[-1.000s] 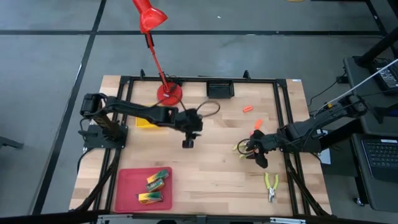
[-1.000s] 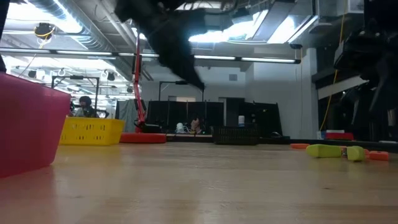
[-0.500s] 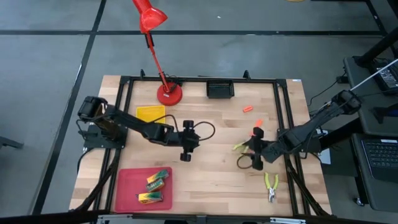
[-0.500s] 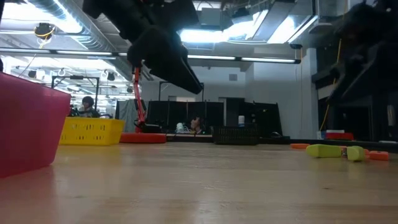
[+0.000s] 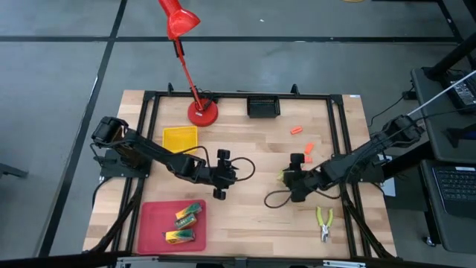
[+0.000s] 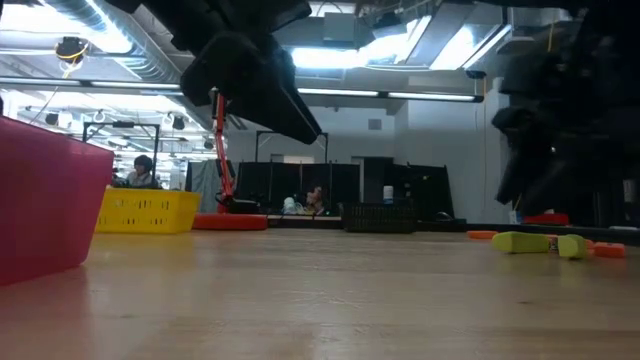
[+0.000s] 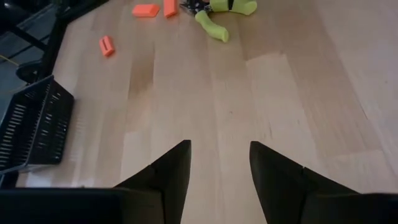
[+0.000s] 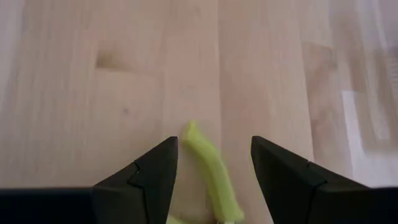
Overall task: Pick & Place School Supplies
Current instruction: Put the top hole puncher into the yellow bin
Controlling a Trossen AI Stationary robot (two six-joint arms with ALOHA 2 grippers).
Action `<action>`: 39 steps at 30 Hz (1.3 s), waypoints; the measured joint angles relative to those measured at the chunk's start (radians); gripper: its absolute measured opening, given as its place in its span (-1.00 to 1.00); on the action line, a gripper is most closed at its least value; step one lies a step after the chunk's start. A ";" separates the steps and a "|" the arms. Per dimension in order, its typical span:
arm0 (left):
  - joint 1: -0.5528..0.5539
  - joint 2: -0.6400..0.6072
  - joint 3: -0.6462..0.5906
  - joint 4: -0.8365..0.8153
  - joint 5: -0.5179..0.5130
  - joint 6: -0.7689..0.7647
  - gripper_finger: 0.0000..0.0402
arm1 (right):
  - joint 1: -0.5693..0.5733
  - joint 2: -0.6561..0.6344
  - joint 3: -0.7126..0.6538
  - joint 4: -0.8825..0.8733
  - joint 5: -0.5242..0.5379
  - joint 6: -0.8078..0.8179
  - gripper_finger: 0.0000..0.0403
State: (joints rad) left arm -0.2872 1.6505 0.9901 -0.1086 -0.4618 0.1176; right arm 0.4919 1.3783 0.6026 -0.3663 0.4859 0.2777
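My left gripper (image 5: 219, 190) hangs open over bare wood near the table's middle; it shows as a dark shape in the low view (image 6: 262, 88). My right gripper (image 5: 289, 181) is open, low over a tool with yellow-green handles (image 8: 208, 167), which lies flat on the table (image 6: 540, 242). Its fingers stand on either side of one handle. Another pair of yellow-green pliers (image 5: 324, 222) lies near the right near corner. Orange pieces (image 5: 297, 130) lie toward the far side. Green-and-yellow boxes (image 5: 187, 217) rest in the red tray (image 5: 152, 223).
A yellow tray (image 5: 181, 138), the red lamp's base (image 5: 202, 112) and a black tray (image 5: 262, 106) stand along the far side. A black frame (image 5: 338, 141) borders the wood. Bare wood lies between the two grippers and in front of them (image 7: 217, 112).
My left gripper has moved toward the near edge and slightly left, stopping closer to the red tray. My right gripper has shifted toward the table's left and come down over the yellow-green tool. The tool and the other supplies have stayed put.
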 joint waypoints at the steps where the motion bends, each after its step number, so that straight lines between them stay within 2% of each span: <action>1: -0.003 0.000 0.000 -0.001 -0.001 -0.001 -0.20 | -0.016 0.004 0.001 0.011 -0.014 -0.010 0.03; 7: -0.023 0.000 0.000 -0.025 -0.016 -0.024 -0.20 | -0.075 0.026 0.000 0.012 -0.117 -0.031 0.03; 14: -0.051 0.000 0.000 -0.035 -0.022 -0.060 -0.20 | -0.110 0.080 -0.026 0.033 -0.150 -0.051 0.03; 20: -0.080 0.000 0.000 -0.049 -0.060 -0.079 -0.20 | -0.136 0.100 -0.055 0.129 -0.154 -0.052 0.00; 24: -0.094 0.000 0.000 -0.102 -0.074 -0.129 -0.24 | -0.137 0.102 -0.057 0.156 -0.162 -0.062 -0.24; 29: -0.136 0.000 0.000 -0.204 -0.106 -0.247 -0.31 | -0.128 0.100 -0.059 0.169 -0.151 -0.082 -0.80; 34: -0.217 0.000 0.000 -0.210 -0.174 -0.319 -0.34 | -0.117 0.102 -0.039 0.288 -0.109 -0.122 -0.80; 39: -0.294 0.000 0.000 -0.149 -0.289 -0.337 -0.31 | -0.119 0.102 0.012 0.378 -0.028 -0.214 -0.80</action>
State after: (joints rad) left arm -0.5808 1.6505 0.9901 -0.2571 -0.7510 -0.2189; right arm 0.3733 1.4799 0.6150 0.0119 0.4577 0.0638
